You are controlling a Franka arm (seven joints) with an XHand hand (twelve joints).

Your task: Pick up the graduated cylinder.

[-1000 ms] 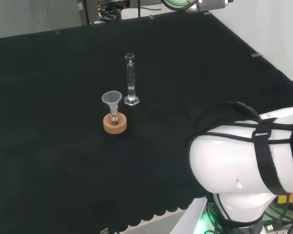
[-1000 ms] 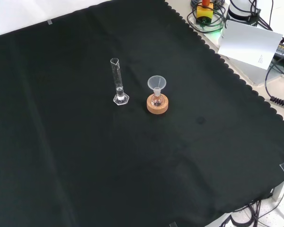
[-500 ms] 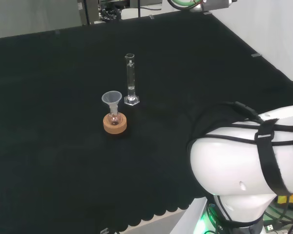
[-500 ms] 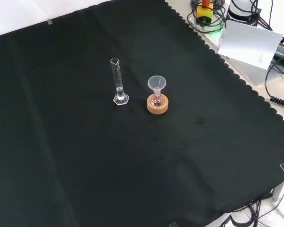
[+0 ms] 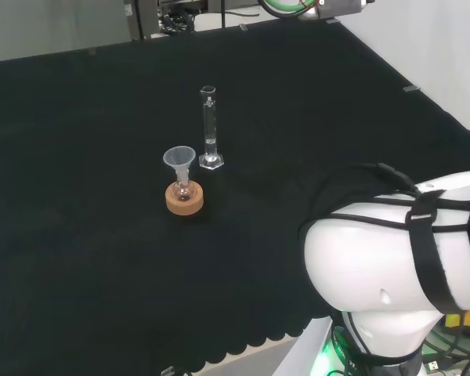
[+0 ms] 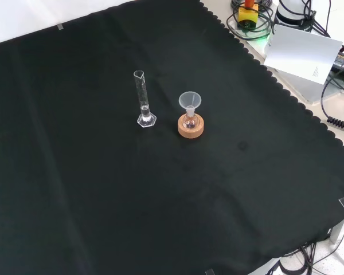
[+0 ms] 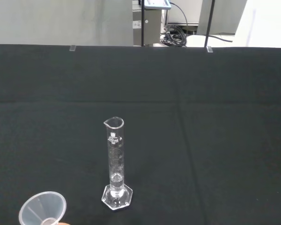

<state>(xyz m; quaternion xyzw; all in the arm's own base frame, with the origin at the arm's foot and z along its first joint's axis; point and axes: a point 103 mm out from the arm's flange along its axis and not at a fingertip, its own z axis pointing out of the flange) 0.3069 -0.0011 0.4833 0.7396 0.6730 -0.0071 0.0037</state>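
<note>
The graduated cylinder [image 5: 210, 129] is seen upright on its hexagonal foot on the black cloth of the counter [image 5: 78, 258], a little above and left of the centre of the head view. In the front view the graduated cylinder [image 6: 142, 100] is placed in the upper middle of the frame, with a clear funnel [image 6: 190, 101] just to its right, seated in a small flask [image 6: 190, 121] on a cork ring [image 6: 191, 128]. In the head view the same funnel [image 5: 179, 159] and cork ring [image 5: 184, 199] are found below and left of the cylinder, close by but apart from it. The printed scale and pouring lip of the graduated cylinder [image 7: 115, 161] are made out in the wrist view alone, where only the rim of the funnel [image 7: 42, 209] is caught at the lower left corner. A large white link of the arm [image 5: 392, 266] is shown at the lower right of the head view. Whether the hand is wide, narrow or holding anything cannot be told.
</note>
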